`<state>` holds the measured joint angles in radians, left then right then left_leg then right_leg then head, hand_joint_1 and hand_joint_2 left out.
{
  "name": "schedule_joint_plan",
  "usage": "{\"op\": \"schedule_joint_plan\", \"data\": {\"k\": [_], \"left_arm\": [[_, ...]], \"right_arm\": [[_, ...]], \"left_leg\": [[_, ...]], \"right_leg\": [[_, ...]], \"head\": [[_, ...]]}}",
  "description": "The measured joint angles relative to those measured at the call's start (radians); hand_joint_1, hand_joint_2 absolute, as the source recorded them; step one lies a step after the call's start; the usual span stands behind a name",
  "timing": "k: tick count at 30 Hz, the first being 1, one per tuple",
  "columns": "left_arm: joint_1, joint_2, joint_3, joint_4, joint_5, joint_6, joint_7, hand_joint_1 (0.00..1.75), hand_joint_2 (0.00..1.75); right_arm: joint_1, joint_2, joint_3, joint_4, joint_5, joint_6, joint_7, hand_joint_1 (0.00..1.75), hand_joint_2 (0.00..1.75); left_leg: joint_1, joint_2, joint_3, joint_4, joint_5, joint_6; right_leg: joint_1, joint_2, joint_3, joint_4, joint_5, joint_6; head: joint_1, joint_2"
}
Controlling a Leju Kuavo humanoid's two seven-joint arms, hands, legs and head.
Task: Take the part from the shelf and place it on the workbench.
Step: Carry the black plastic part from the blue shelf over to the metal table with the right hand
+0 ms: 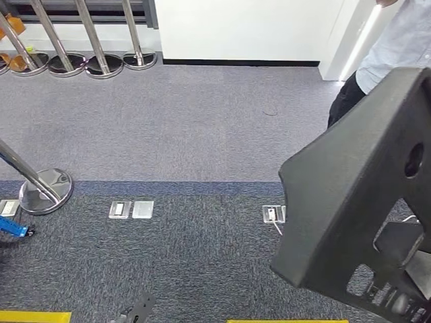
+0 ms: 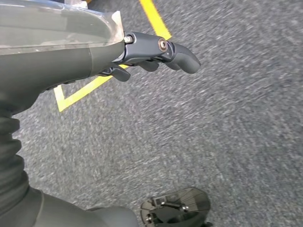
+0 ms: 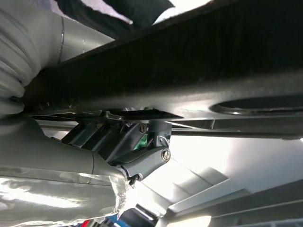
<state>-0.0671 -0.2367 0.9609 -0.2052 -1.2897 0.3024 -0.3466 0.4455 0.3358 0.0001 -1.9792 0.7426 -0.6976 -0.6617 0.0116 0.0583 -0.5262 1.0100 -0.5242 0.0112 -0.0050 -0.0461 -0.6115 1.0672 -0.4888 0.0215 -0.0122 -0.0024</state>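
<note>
The part (image 1: 351, 202), a big black plastic piece with cut-out holes, is sitting at about four o'clock in the head view, raised above the carpet (image 1: 203, 134) and tilting up toward two o'clock. In the right wrist view the same part (image 3: 200, 56) is running as a broad dark band across the frame, and the right robot hand (image 3: 139, 151) is lying right against its underside, with its dark fingers (image 3: 107, 137) pressing up on the part and gripping it.

The left robot hand (image 2: 157, 52) is hanging over the grey carpet (image 2: 232, 142) in the left wrist view; its fingers are lying close together, gently curling, and holding nothing. A yellow floor line (image 2: 153, 19) is passing under them.

In the head view, a person (image 1: 386, 54) in a light shirt and dark trousers is standing at two o'clock, just behind the upper edge of the part. Shiny metal posts (image 1: 91, 33) with round bases are lining up at eleven o'clock along the white wall (image 1: 239, 27), and another post base (image 1: 46, 190) is resting at nine o'clock. Two metal floor plates (image 1: 131, 210) are lying on the carpet at about seven o'clock, and a third floor plate (image 1: 272, 214) is showing just beside the part's lower left edge. A yellow strip (image 1: 33, 316) is marking the floor at seven o'clock near the bottom edge.
</note>
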Motion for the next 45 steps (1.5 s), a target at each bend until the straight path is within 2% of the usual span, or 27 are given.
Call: {"op": "schedule_joint_plan", "data": {"k": [2,4,6,7,9,10,11,12,13,15,17,19,21,23,25,26,27,28,30,31,33,36,38,40,42,43,45], "left_arm": [[0.000,0.000,0.000,0.000,0.000,0.000,-0.001,0.00,1.75],[-0.002,0.000,0.000,0.000,0.001,0.000,-0.001,0.00,1.75],[-0.004,0.000,0.000,0.000,0.001,0.001,-0.002,0.00,1.75],[-0.004,-0.001,0.000,0.000,0.001,0.001,-0.002,0.00,1.75],[-0.001,-0.001,0.000,0.000,0.001,0.001,-0.002,0.00,1.75],[0.001,-0.001,0.000,0.000,0.001,0.001,-0.001,0.00,1.75],[0.002,-0.001,0.000,0.000,0.000,0.001,-0.001,0.00,1.75],[0.003,-0.001,0.000,0.000,0.000,0.001,-0.001,0.00,1.75],[0.003,-0.001,0.000,0.000,0.000,0.001,-0.001,0.00,1.75],[0.002,0.000,0.000,0.000,0.000,0.001,-0.001,0.00,1.75],[0.001,0.000,0.000,0.000,0.000,0.000,0.000,0.00,1.75],[0.000,-0.001,0.000,0.000,-0.003,0.000,0.000,0.00,1.75],[-0.003,-0.002,0.000,0.000,-0.008,0.000,-0.001,0.00,1.75],[-0.003,-0.004,0.000,0.000,-0.012,0.000,-0.002,0.00,1.75],[0.000,-0.004,0.000,0.000,-0.012,0.000,-0.002,0.00,1.75],[0.000,-0.004,0.000,0.000,-0.013,0.000,-0.002,0.00,1.75],[0.000,-0.004,0.000,0.000,-0.013,0.000,-0.002,0.00,1.75],[-0.001,-0.004,0.000,0.000,-0.013,0.000,-0.003,0.00,1.75],[-0.002,-0.005,0.000,0.000,-0.013,0.000,-0.004,0.00,1.75],[-0.002,-0.005,0.000,0.000,-0.013,0.000,-0.004,0.00,1.75],[-0.003,-0.005,0.000,0.000,-0.014,0.000,-0.004,0.00,1.75],[-0.005,-0.006,0.000,0.000,-0.014,0.000,-0.004,0.00,1.75],[-0.006,-0.006,-0.001,0.000,-0.015,0.000,-0.004,0.00,1.75],[-0.004,-0.006,-0.001,0.000,-0.014,0.000,-0.004,0.00,1.75],[0.000,-0.006,-0.001,0.000,-0.013,0.000,-0.003,0.00,1.75],[0.001,-0.006,-0.001,0.000,-0.014,0.000,-0.003,0.00,1.75],[0.000,-0.006,-0.001,0.000,-0.016,0.000,-0.002,0.00,1.75]], "right_arm": [[-0.002,0.000,0.000,0.001,0.000,0.000,0.000,1.75,1.75],[-0.002,0.000,0.000,0.002,0.000,0.000,0.000,1.75,1.75],[-0.003,0.000,0.001,0.002,0.001,0.000,0.000,1.75,1.75],[-0.004,0.000,0.001,0.002,0.001,0.000,0.000,1.75,1.75],[-0.004,0.000,0.002,0.003,0.002,0.000,0.000,1.75,1.75],[-0.004,0.000,0.002,0.004,0.002,0.000,0.000,1.75,1.75],[-0.004,0.000,0.001,0.005,0.003,0.000,0.000,1.75,1.75],[-0.003,0.000,0.001,0.005,0.004,0.000,0.000,1.75,1.75],[-0.003,0.000,0.001,0.005,0.004,0.000,0.000,1.75,1.75],[-0.004,0.000,0.001,0.006,0.004,0.000,0.000,1.75,1.75],[-0.003,0.000,0.002,0.006,0.005,0.000,0.001,1.75,1.75],[-0.001,-0.001,0.001,0.006,0.008,0.000,0.002,1.75,1.75],[-0.001,-0.002,0.001,0.005,0.011,0.000,0.003,1.75,1.75],[-0.004,-0.005,0.001,0.005,0.013,0.000,0.005,1.75,1.75],[-0.007,-0.008,0.002,0.006,0.014,0.000,0.010,1.75,1.75],[-0.006,-0.009,0.002,0.007,0.014,0.000,0.012,1.75,1.75],[-0.006,-0.010,0.002,0.007,0.014,0.000,0.013,1.75,1.75],[-0.006,-0.011,0.001,0.008,0.014,0.000,0.014,1.75,1.75],[-0.008,-0.012,0.002,0.007,0.014,0.000,0.013,1.75,1.75],[-0.008,-0.013,0.002,0.007,0.014,0.000,0.013,1.75,1.75],[-0.009,-0.014,0.002,0.007,0.014,0.000,0.013,1.75,1.75],[-0.007,-0.014,0.002,0.005,0.014,0.000,0.013,1.75,1.75],[-0.009,-0.015,0.002,0.004,0.014,0.000,0.013,1.75,1.75],[-0.010,-0.015,0.004,0.003,0.014,0.000,0.013,1.75,1.75],[-0.009,-0.015,0.005,0.004,0.014,0.000,0.013,1.75,1.75],[-0.008,-0.015,0.006,0.004,0.014,0.000,0.013,1.75,1.75],[-0.006,-0.015,0.006,0.004,0.015,0.000,0.013,1.75,1.75]], "left_leg": [[-0.004,0.014,0.005,0.000,-0.007,-0.010],[-0.002,0.025,0.011,-0.001,-0.013,-0.020],[0.002,0.004,0.002,0.033,-0.039,-0.029],[0.003,-0.015,-0.018,0.079,-0.066,-0.031],[0.002,-0.041,-0.088,0.218,-0.125,-0.031],[0.002,-0.044,-0.119,0.272,-0.139,-0.030],[0.002,-0.046,-0.138,0.296,-0.134,-0.028],[0.002,-0.049,-0.136,0.275,-0.105,-0.026],[0.002,-0.055,-0.119,0.219,-0.063,-0.022],[0.005,-0.090,-0.068,0.085,0.008,-0.016],[0.005,-0.116,-0.043,0.022,0.025,-0.012],[0.004,-0.106,-0.041,0.014,0.025,-0.004],[0.006,-0.090,-0.038,0.009,0.028,0.008],[0.006,-0.070,-0.035,0.006,0.028,0.016],[0.005,-0.047,-0.034,0.006,0.025,0.019],[0.005,-0.036,-0.033,0.006,0.023,0.019],[0.006,-0.027,-0.031,0.006,0.021,0.017],[0.007,-0.018,-0.027,0.006,0.018,0.015],[0.005,-0.003,-0.018,0.007,0.011,0.006],[0.003,0.003,-0.015,0.007,0.008,0.001],[-0.001,0.015,-0.011,0.006,0.003,-0.008],[0.003,0.024,-0.005,0.005,-0.005,-0.021],[0.006,-0.005,-0.023,0.051,-0.039,-0.028],[0.006,-0.036,-0.083,0.177,-0.103,-0.029],[0.005,-0.045,-0.142,0.288,-0.134,-0.028],[0.005,-0.047,-0.150,0.294,-0.120,-0.025],[0.005,-0.059,-0.113,0.193,-0.044,-0.018]], "right_leg": [[0.009,-0.017,0.017,-0.040,0.002,-0.014],[0.009,0.004,0.016,-0.044,0.004,-0.028],[0.005,0.022,0.021,-0.050,0.006,-0.041],[0.004,0.030,0.024,-0.052,0.006,-0.047],[0.005,0.052,0.025,-0.052,0.004,-0.053],[0.006,0.064,0.027,-0.052,0.004,-0.055],[0.007,0.077,0.028,-0.052,0.003,-0.055],[0.007,0.091,0.031,-0.051,0.002,-0.055],[0.007,0.104,0.035,-0.051,0.000,-0.054],[0.007,0.128,0.040,-0.050,-0.004,-0.048],[0.007,0.146,0.037,-0.048,-0.005,-0.039],[0.004,0.158,0.032,-0.049,-0.004,-0.028],[0.004,0.129,0.022,-0.024,-0.025,-0.017],[0.004,0.079,-0.023,0.076,-0.083,-0.006],[-0.001,0.060,-0.086,0.205,-0.134,0.003],[-0.003,0.057,-0.102,0.234,-0.135,0.006],[-0.005,0.054,-0.098,0.222,-0.116,0.009],[-0.007,0.047,-0.074,0.170,-0.082,0.010],[-0.003,0.009,-0.004,0.026,-0.019,0.007],[0.001,-0.006,0.018,-0.021,-0.005,0.001],[0.009,-0.013,0.025,-0.043,-0.007,-0.012],[0.008,0.011,0.023,-0.046,-0.005,-0.029],[0.003,0.027,0.026,-0.050,-0.002,-0.041],[0.002,0.046,0.027,-0.051,-0.002,-0.049],[0.004,0.071,0.029,-0.050,-0.003,-0.052],[0.005,0.084,0.031,-0.050,-0.003,-0.052],[0.004,0.110,0.037,-0.050,-0.006,-0.051]], "head": [[-0.001,0.000],[-0.001,0.000],[-0.002,0.000],[-0.002,0.000],[-0.004,0.000],[-0.004,0.000],[-0.004,0.000],[-0.004,0.000],[-0.004,0.000],[-0.004,0.000],[-0.003,0.000],[-0.003,0.000],[-0.002,0.000],[0.000,0.000],[0.000,0.000],[0.000,0.000],[0.000,0.000],[0.000,0.000],[0.001,0.000],[0.000,0.000],[-0.001,0.000],[-0.002,0.000],[-0.003,0.000],[-0.004,0.000],[-0.005,0.000],[-0.005,0.000],[-0.005,0.000]]}}
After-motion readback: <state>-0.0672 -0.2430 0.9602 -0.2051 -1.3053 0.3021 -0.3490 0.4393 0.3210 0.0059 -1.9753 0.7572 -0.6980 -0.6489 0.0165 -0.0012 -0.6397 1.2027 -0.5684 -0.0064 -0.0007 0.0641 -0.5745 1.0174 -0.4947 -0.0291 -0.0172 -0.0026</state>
